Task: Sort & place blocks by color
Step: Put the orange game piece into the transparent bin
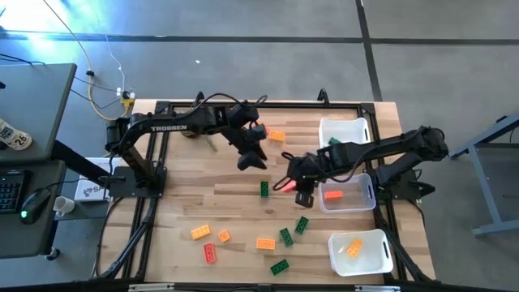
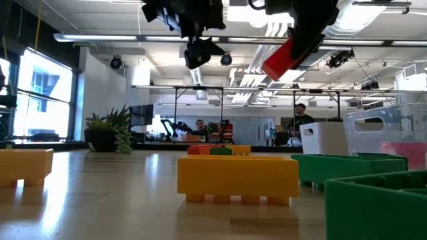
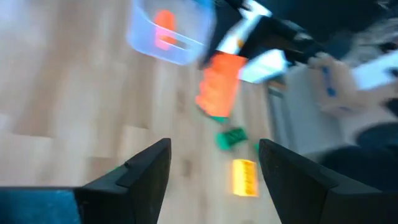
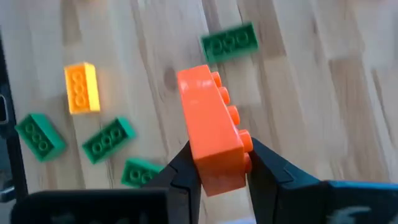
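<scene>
Red-orange is the brick (image 4: pixel 213 137) we see clamped between the fingers of the right gripper (image 1: pixel 287 183), lifted above the middle of the wooden table (image 1: pixel 219 203) just beside the centre white bin (image 1: pixel 361 199) along its right edge. We find the left gripper (image 1: pixel 251 158) part open and empty, up over the table's far half. Other blocks (image 1: pixel 285 236) lie loose toward the near edge, green, yellow-orange and red among them.

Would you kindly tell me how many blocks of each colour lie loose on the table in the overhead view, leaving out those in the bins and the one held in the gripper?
Green blocks: 4
Yellow-orange blocks: 4
Red-orange blocks: 2
Total: 10
</scene>
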Robot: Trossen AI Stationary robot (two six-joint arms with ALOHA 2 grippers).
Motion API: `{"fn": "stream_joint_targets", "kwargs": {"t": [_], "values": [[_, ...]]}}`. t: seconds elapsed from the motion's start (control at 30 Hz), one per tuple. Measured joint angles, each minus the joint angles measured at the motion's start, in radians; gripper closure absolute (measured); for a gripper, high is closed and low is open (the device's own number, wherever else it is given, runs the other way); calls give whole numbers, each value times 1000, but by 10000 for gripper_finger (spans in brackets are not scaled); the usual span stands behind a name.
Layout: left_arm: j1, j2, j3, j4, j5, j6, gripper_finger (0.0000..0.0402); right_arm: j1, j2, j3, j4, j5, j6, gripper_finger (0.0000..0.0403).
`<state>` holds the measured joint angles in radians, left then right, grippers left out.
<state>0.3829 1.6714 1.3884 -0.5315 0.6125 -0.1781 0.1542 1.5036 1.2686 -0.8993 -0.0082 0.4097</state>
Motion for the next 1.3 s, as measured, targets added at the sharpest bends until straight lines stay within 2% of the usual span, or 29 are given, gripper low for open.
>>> {"fn": "stream_joint_targets", "kwargs": {"t": [0.27,0.4,0.6,0.77,1.03,1.3], "values": [[36,0,0,55,-318,94,171,44,-29,0,-117,31,213,329],[50,0,0,66,-400,148,170,84,-84,0,-199,108,349,330],[61,0,0,65,-424,156,170,153,-146,0,-403,181,591,330],[63,0,0,58,-425,156,172,213,-145,0,-544,183,739,330],[63,0,0,7,-419,156,172,272,-142,-103,-524,129,911,330],[65,-37,-1,-99,-446,166,171,288,-142,-242,-389,48,1026,329]]}}
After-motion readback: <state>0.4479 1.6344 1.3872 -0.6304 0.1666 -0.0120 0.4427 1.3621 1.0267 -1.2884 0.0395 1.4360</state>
